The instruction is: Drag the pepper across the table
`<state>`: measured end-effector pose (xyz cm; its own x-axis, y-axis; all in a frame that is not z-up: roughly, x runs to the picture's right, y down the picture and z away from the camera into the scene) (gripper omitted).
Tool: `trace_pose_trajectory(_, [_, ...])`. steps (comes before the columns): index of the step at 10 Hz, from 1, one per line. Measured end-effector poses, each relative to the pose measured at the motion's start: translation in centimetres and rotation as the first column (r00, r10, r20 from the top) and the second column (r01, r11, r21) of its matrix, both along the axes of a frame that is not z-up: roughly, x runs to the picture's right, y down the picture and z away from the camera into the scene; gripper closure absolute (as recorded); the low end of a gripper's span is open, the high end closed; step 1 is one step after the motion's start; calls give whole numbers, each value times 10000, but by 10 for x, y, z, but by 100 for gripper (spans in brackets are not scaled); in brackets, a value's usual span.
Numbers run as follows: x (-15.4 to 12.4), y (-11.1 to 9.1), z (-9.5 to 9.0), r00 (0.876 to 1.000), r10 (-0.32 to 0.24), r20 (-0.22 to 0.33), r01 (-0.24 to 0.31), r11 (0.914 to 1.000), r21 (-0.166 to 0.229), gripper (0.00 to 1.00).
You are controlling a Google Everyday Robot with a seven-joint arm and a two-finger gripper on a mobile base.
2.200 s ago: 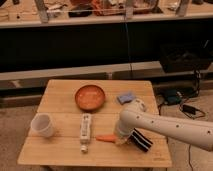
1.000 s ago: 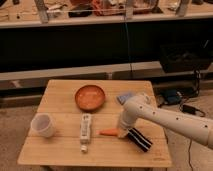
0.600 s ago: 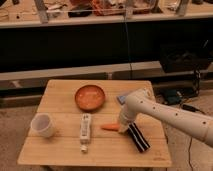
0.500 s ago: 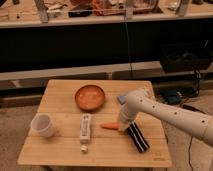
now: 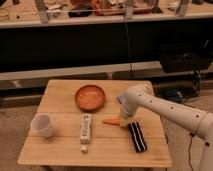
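The pepper (image 5: 111, 121) is a small slender orange tapered thing lying on the light wooden table (image 5: 65, 145), just right of the white remote (image 5: 85, 131). My gripper (image 5: 122, 123) is low over the table at the pepper's right end, touching or covering it. The white arm reaches in from the right.
An orange-brown bowl (image 5: 90, 96) sits at the table's back middle. A white cup (image 5: 43, 125) stands at the left. A black striped object (image 5: 137, 137) lies right of the gripper. A blue-white item (image 5: 120, 98) is behind the arm. A dark shelf runs behind the table.
The gripper has moved toward the table's back, and the pepper has slid with it, from the front area to beside the remote's upper part.
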<state>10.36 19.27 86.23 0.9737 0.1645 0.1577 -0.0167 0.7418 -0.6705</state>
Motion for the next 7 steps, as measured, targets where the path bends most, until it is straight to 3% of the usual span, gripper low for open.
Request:
trace_pose_trajectory(3, [8, -23, 14, 9995, 88, -288, -84, 9999, 138, 65])
trace_pose_trajectory(7, [12, -37, 26, 9988, -62, -481, 69, 9999, 136, 61])
